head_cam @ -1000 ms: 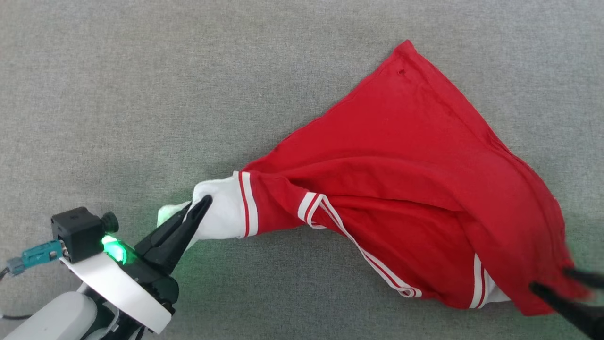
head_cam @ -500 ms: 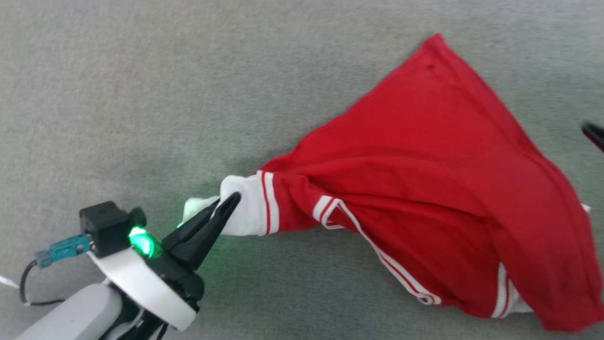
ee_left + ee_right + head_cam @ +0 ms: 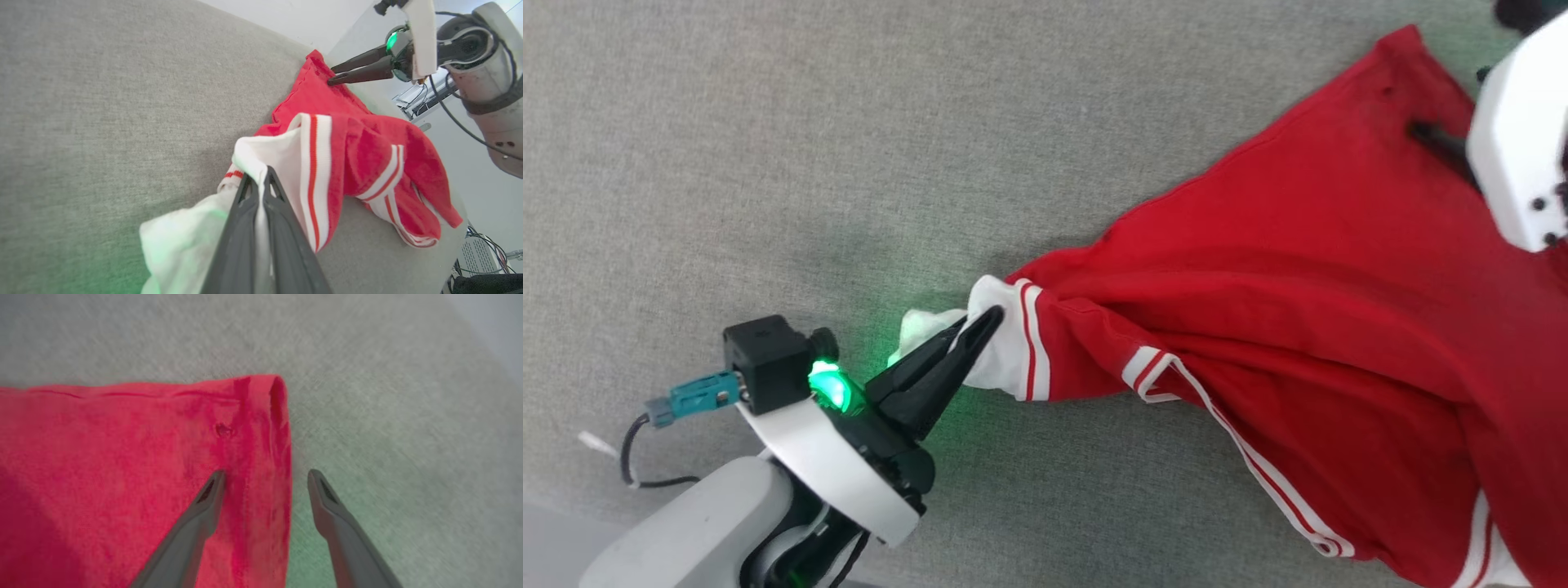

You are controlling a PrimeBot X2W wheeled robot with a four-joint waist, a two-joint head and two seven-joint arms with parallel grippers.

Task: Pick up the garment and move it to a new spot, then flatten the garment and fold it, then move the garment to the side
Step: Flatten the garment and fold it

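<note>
The garment (image 3: 1298,269), red with white striped trim, lies crumpled on the grey surface, stretched from lower left to upper right. My left gripper (image 3: 990,317) is shut on its white sleeve end (image 3: 278,159), the cloth pinched between the closed fingers (image 3: 245,228). My right gripper (image 3: 265,475) stands open over the garment's far corner (image 3: 253,400). One finger is over the red cloth and the other over bare grey surface, with the garment's edge between them. The left wrist view shows that right gripper (image 3: 331,75) tip-down on the corner.
The grey cloth-covered table (image 3: 768,163) spreads wide to the left and above the garment. Its near edge shows at the lower left corner (image 3: 556,523). In the left wrist view the table's far edge (image 3: 461,212) drops off, with cables and equipment beyond.
My right gripper moved from near the garment's lower right part up to the far corner. The head camera has shifted. My left gripper still holds the sleeve.
</note>
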